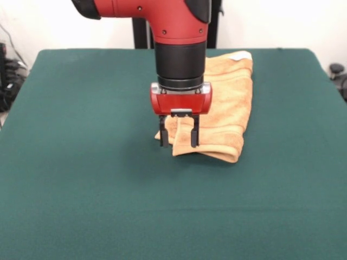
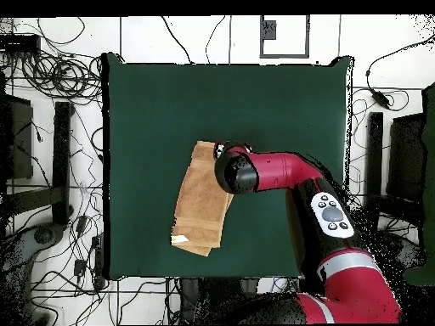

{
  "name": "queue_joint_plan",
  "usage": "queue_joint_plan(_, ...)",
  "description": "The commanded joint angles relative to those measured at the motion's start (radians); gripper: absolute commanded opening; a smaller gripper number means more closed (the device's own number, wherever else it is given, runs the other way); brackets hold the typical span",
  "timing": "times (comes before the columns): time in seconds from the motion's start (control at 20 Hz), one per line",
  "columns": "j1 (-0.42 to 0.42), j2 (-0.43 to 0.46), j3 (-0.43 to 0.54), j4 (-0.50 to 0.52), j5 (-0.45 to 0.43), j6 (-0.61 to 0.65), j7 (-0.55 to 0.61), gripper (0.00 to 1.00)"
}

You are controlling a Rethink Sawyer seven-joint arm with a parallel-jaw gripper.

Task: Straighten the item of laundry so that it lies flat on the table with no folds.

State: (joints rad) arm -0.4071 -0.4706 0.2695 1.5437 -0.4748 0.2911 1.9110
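Towel, orange-tan, folded over, right of middle on green bench. Soft, floppy, light; probably easy to drag. Tool at its lower left corner, fingers apart around a raised fold. Best grabbed by that loose corner.

Even, soft light falls from above; I cast only a faint shadow on the table beneath my gripper. No glare.
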Motion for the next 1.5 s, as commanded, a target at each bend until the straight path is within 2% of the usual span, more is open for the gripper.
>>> queue_joint_plan(0.05, 0.053, 0.077, 0.008, 0.051, -0.005, 0.020, 0.070, 1.00)
queue_joint_plan(0.6, 0.045, 0.085, 0.001, 0.078, -0.015, -0.031, 0.076, 1.00)
queue_joint_plan(1.5, 0.048, 0.130, 0.006, 0.039, -0.015, -0.045, 0.072, 1.00)
